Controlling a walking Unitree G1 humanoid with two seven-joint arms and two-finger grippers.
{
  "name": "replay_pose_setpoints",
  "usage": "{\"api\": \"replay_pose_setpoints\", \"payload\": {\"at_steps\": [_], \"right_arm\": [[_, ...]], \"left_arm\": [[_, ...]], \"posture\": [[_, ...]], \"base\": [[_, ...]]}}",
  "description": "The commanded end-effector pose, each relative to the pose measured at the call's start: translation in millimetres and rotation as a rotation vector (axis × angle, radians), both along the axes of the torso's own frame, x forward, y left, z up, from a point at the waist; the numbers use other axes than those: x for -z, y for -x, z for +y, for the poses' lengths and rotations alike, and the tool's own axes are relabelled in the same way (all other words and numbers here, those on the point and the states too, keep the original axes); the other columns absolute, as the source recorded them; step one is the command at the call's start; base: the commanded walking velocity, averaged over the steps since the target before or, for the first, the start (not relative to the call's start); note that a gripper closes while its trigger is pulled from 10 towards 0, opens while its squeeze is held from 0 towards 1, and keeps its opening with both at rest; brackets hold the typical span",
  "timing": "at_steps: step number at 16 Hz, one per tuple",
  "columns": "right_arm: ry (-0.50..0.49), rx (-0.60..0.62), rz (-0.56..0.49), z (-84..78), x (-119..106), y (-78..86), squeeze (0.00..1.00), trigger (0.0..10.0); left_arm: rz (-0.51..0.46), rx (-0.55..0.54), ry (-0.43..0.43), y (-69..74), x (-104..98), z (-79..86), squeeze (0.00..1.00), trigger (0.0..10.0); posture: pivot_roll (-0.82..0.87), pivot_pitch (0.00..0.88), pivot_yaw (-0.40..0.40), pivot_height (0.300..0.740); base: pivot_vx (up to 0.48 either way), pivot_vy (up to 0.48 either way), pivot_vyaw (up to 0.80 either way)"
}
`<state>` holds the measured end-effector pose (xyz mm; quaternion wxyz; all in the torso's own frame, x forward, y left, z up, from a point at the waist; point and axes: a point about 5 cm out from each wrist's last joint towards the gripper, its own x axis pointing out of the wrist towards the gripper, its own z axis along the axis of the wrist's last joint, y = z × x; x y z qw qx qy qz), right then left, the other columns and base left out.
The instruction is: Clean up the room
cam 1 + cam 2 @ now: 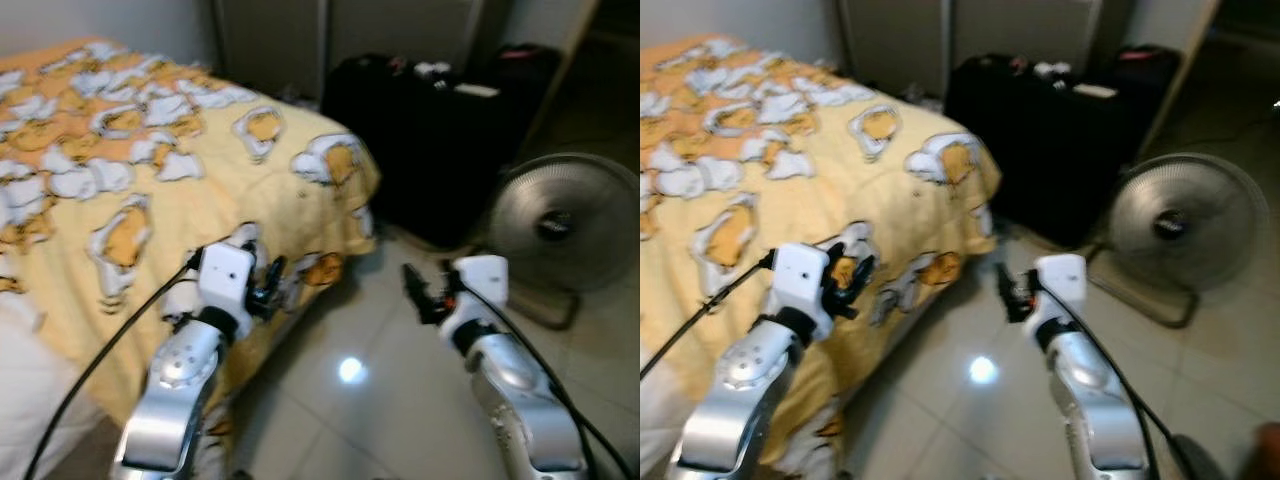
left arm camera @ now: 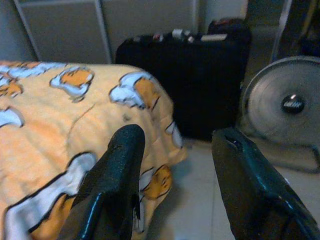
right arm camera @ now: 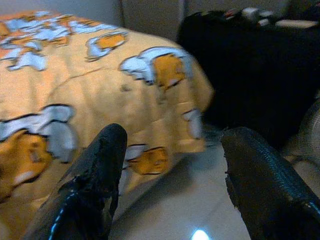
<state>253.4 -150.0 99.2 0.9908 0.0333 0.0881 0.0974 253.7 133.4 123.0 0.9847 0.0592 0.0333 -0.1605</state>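
Two grippers raised ahead of the body, both empty. Left gripper (image 2: 172, 165) held over the near corner of the bed (image 1: 120, 150), fingers (image 2: 117, 170) spread wide, nothing between them. Right gripper (image 3: 172, 170) out over the pale tiled floor (image 1: 400, 400) just past the bed's corner, fingers (image 3: 260, 175) likewise spread apart, nothing pinched.

Bed covered with a yellow-orange blanket (image 1: 750, 140) printed with white and orange cartoon shapes; blanket hanging down over the corner toward the floor. Black cable (image 1: 110, 345) running along the left arm.

Beyond the bed corner, against the wall: large black suitcase (image 1: 430, 140), a few small light items on its top (image 1: 455, 78), too blurred to identify. Just right of the suitcase, standing on the tiles: round floor fan (image 1: 565, 225) with grey grille and dark hub. Small bright glare spot on the tiles between the two arms (image 1: 350, 370).

Head views slightly blurred.
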Motion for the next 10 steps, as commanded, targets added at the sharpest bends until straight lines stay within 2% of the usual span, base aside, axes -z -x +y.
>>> {"api": "replay_pose_setpoints", "payload": {"at_steps": [1, 3, 8, 10], "right_arm": [[-0.003, -0.012, -0.012, 4.6, -2, 0.8, 0.0, 10.0], [0.013, -0.003, -0.015, 3.4, -1, 1.3, 0.0, 10.0], [0.005, 0.039, -0.02, -2.3, -1, -0.4, 0.0, 10.0], [0.01, 0.056, -0.027, -5.8, -2, -2.6, 0.0, 10.0]], "left_arm": [[-0.014, -0.044, -0.045, -0.8, 0, 11.0, 0.0, 10.0], [-0.048, -0.039, -0.064, -0.4, -1, 11.7, 0.0, 10.0], [-0.067, -0.035, -0.033, -2.8, -4, 7.0, 0.0, 10.0], [-0.074, -0.027, -0.041, -6.1, -5, 5.9, 0.0, 10.0]], "posture": [[-0.03, 0.0, 0.014, 0.74], [-0.03, 0.0, 0.01, 0.74], [-0.04, 0.0, 0.014, 0.74], [-0.04, 0.0, 0.021, 0.74]], "base": [[0.0, 0.0, 0.0], [0.0, 0.0, 0.0], [0.35, 0.0, -0.77], [0.377, 0.0, 0.0]]}}
